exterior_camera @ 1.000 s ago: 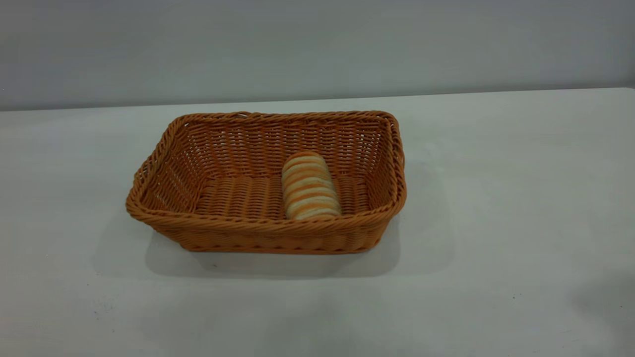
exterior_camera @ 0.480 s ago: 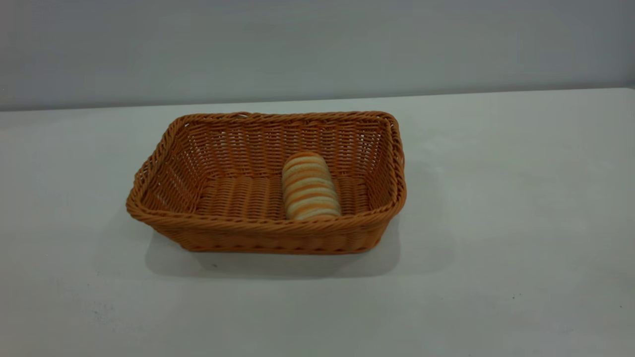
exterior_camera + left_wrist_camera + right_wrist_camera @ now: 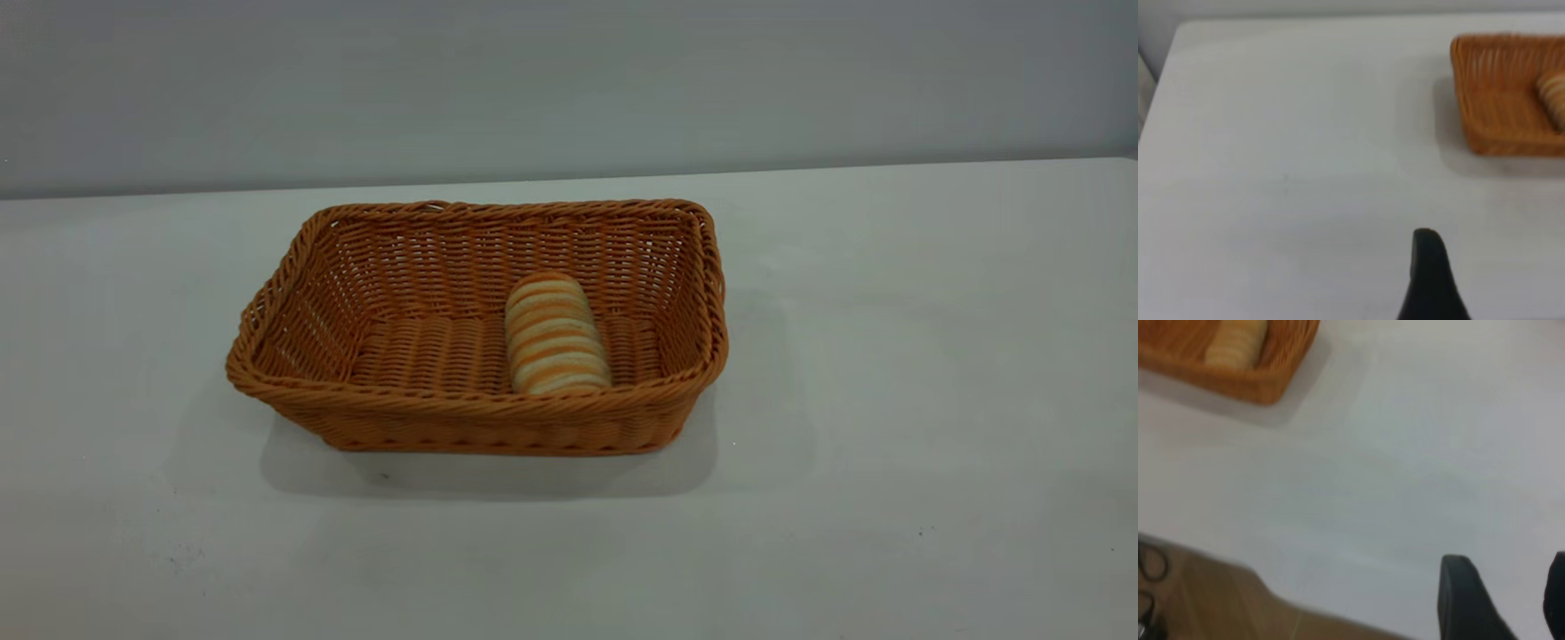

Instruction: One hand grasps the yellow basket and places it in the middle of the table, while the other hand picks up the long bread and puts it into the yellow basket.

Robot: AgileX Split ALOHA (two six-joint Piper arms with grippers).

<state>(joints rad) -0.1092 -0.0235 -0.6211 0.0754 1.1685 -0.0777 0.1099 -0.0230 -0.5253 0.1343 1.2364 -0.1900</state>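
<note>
1. Orange-tan rectangular woven wicker basket (image 3: 391, 356) with a braided rim sits on the plain white flat tabletop (image 3: 889, 356), roughly mid-table in the exterior view, slightly toward that view's left. Long side faces the camera; a soft shadow lies under its near edge.

2. Oblong bread roll with cream and golden-orange crosswise stripes (image 3: 556, 333) lies inside the basket on the woven floor, right of the basket's centre. It runs from the near wall toward the far wall, its near end just behind the front rim. Nothing touches it.

3. No arm or gripper shows in the exterior view.

4. Left gripper (image 3: 1431, 280): in the left wrist view only one black tapered finger (image 3: 1429, 267) shows at the frame edge, over bare table, well apart from the basket (image 3: 1501, 100). Second finger out of frame, as the gripper is spread open.

5. Right gripper (image 3: 1501, 597): two black fingers (image 3: 1461, 597) show with a clear gap of white table between them, so it is spread and holds nothing. It hangs near the table's edge, well apart from the basket (image 3: 1265, 377), bread (image 3: 1238, 343) visible inside.

6. Tan floor (image 3: 1211, 600) shows beyond the table edge in the right wrist view.
</note>
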